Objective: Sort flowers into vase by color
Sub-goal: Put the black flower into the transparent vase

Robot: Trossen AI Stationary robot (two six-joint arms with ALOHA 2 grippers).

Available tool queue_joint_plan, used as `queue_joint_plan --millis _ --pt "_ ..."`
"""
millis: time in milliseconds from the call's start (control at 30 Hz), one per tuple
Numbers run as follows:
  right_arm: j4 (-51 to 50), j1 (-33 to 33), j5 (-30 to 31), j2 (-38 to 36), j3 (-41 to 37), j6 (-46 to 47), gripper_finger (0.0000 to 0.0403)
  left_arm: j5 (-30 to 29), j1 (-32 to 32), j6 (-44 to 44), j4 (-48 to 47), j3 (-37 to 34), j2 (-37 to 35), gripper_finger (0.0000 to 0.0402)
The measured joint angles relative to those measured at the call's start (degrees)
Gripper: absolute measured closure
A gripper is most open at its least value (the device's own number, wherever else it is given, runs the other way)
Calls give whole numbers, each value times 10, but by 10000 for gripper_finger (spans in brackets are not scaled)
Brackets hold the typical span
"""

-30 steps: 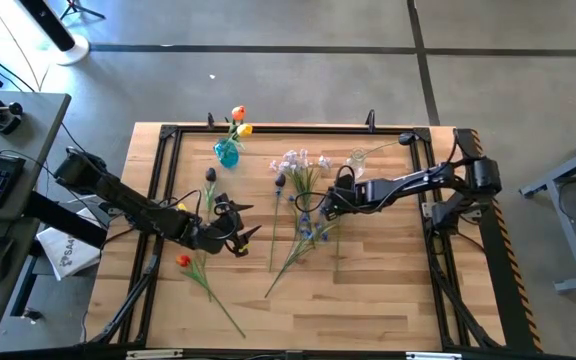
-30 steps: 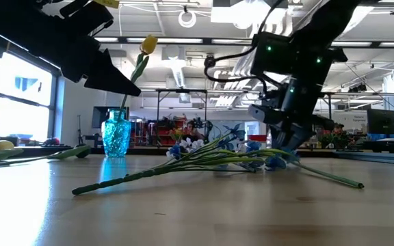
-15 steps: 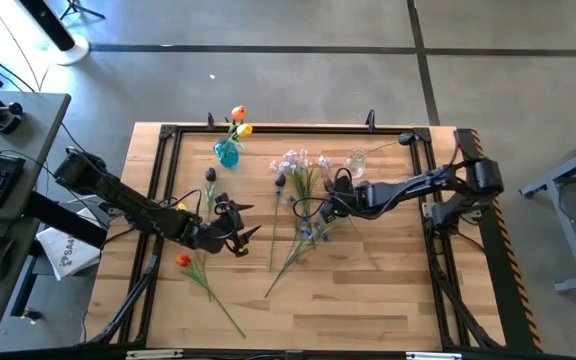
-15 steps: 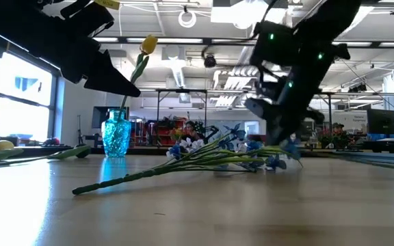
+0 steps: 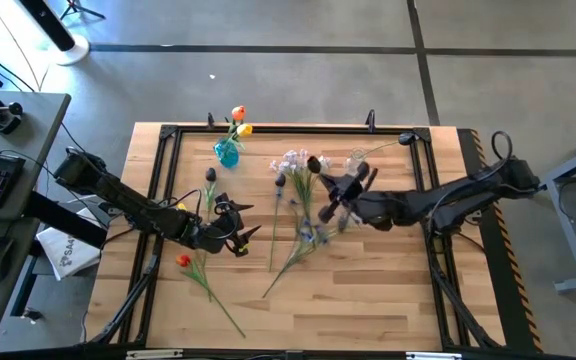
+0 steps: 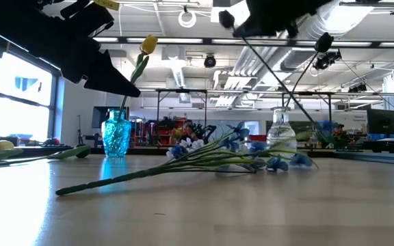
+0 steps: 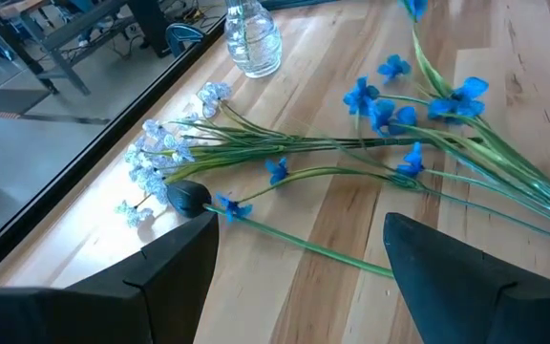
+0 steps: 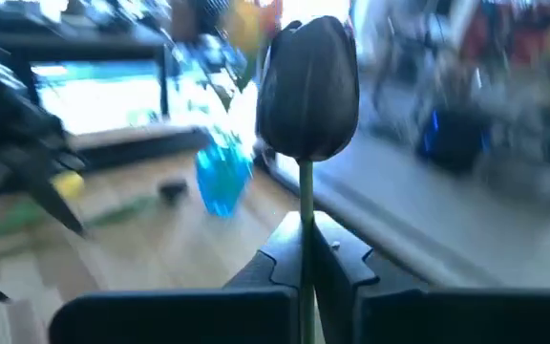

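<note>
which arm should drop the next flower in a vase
Right. The right gripper is shut on the dark tulip-shaped flower, lifted near the clear glass vase; the left gripper is open and empty.

A vase (image 5: 227, 152) stood near the table's (image 5: 368, 300) far left edge, with two flowers (image 5: 238, 122) in it. Right of it lay a loose bunch of stems (image 5: 303, 225), and another vase (image 5: 357, 161) stood beyond them.

Right gripper (image 5: 334, 196) lifted off the blue flower pile (image 5: 308, 228), raising a dark tulip (image 8: 307, 88) toward frame top; arm swung right.
</note>
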Motion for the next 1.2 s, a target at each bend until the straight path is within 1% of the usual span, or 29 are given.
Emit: queue_joint_plan --millis 67,167,233,367,467,567,767,967,1067,1200 --pt "74 6 -27 0 0 -94 400 0 0 0 0 0 0 118" --pt "180 2 -118 0 0 -226 401 0 0 0 0 0 0 118" --pt "248 -5 -153 1 0 -296 401 0 0 5 0 0 0 118" --pt "361 -32 -146 0 0 -407 402 0 0 5 0 0 0 118" --pt "415 -61 -144 0 0 -458 402 0 0 5 0 0 0 118" --pt "446 -97 -147 0 0 -475 402 0 0 5 0 0 0 118" --pt "452 -167 -154 0 0 -465 402 0 0 5 0 0 0 118" --pt "450 -203 -141 0 0 -448 403 0 0 0 0 0 0 118" --pt "475 -213 -141 0 -30 -430 403 0 0 0 0 0 0 118" --pt "589 -221 -126 1 -104 -405 403 0 0 0 0 0 0 118"
